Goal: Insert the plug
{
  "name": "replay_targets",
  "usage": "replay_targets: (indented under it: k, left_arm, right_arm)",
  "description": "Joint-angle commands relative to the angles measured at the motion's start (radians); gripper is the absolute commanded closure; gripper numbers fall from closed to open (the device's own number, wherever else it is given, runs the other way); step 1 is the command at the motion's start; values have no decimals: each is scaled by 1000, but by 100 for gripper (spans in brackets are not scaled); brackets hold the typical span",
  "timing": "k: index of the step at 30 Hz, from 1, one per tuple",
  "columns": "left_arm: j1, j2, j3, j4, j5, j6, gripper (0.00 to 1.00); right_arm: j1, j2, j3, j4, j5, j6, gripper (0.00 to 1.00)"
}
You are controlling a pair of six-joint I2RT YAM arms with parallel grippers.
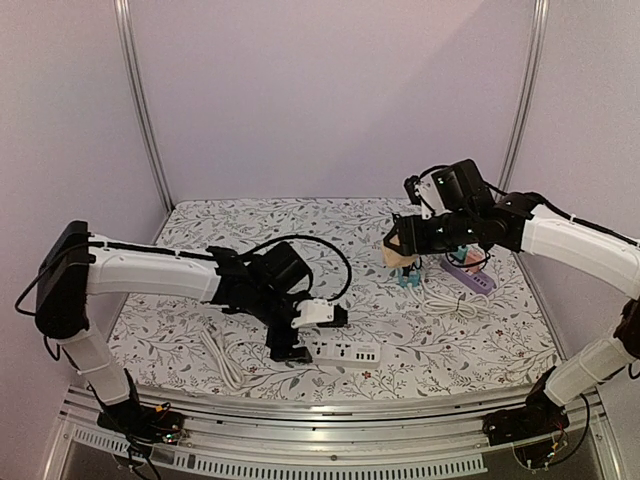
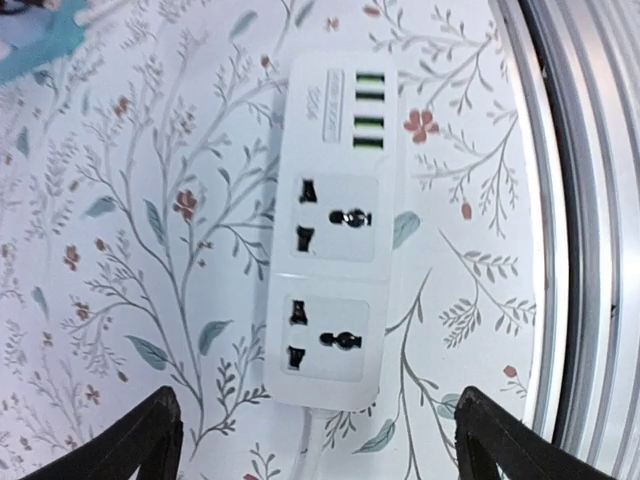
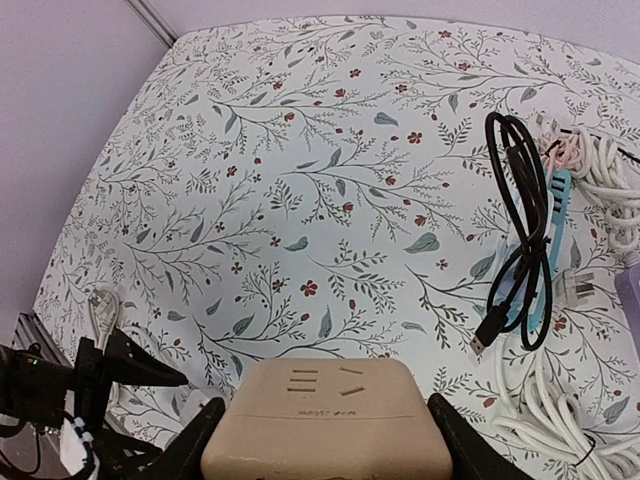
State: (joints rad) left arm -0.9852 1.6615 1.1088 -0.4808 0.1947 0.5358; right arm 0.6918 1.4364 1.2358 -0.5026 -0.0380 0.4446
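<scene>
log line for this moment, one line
left gripper: open over power strip | right gripper: shut on beige plug | status: not yet inserted

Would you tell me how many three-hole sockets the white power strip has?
2. On the white power strip, one socket sits beside the USB ports; the other lies at the cable end, nearer the left fingers. None seems hidden.

Power strip (image 2: 335,230) flat; beige plug (image 3: 335,420) held aloft.
</scene>
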Motion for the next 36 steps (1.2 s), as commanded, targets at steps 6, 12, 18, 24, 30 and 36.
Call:
replay_targets:
  k: [6, 12, 18, 24, 30, 36]
  left_arm:
    - [9, 236, 42, -83, -40, -9, 4]
    - [-2, 235, 31, -16, -31, -73, 24]
    - [-36, 241, 41, -9, -4, -147, 60]
    - [-58, 330, 131, 2, -78, -253, 67]
    - [-70, 411, 245, -17, -86, -297, 58]
    - [-71, 361, 233, -39, -90, -310, 20]
  right_arm:
    - [-2, -75, -54, 9, 32, -38, 100]
    - [-1, -93, -67, 14, 33, -41, 100]
    - [-1, -90, -64, 13, 71, -34, 100]
    - [-1, -94, -45, -26, 89, -17, 100]
    - [9, -100, -39, -103, 142, 2, 100]
    - [106, -90, -9, -174, 249, 26, 100]
